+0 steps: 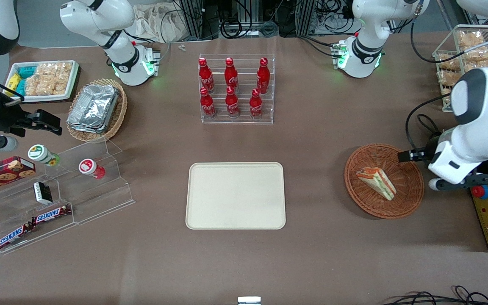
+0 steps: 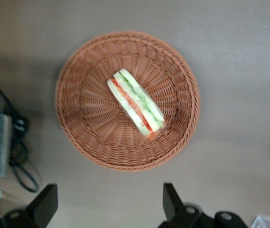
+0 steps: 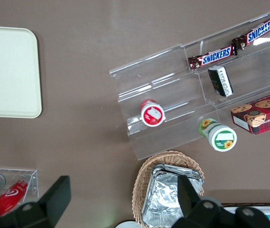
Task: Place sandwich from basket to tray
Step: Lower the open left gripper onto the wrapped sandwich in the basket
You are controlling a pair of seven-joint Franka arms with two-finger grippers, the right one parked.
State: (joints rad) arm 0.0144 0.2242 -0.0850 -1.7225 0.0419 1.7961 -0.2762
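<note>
My gripper (image 2: 108, 204) hangs above the table with its jaws spread wide and holding nothing. Below them, the sandwich (image 2: 135, 102) lies in the middle of the basket (image 2: 80, 128), untouched. The tray (image 1: 235, 195) sits well apart, bare.

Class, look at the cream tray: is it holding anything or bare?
Bare. The tray shows only its plain surface; the sandwich lies in the basket, with the open end effector above it.
</note>
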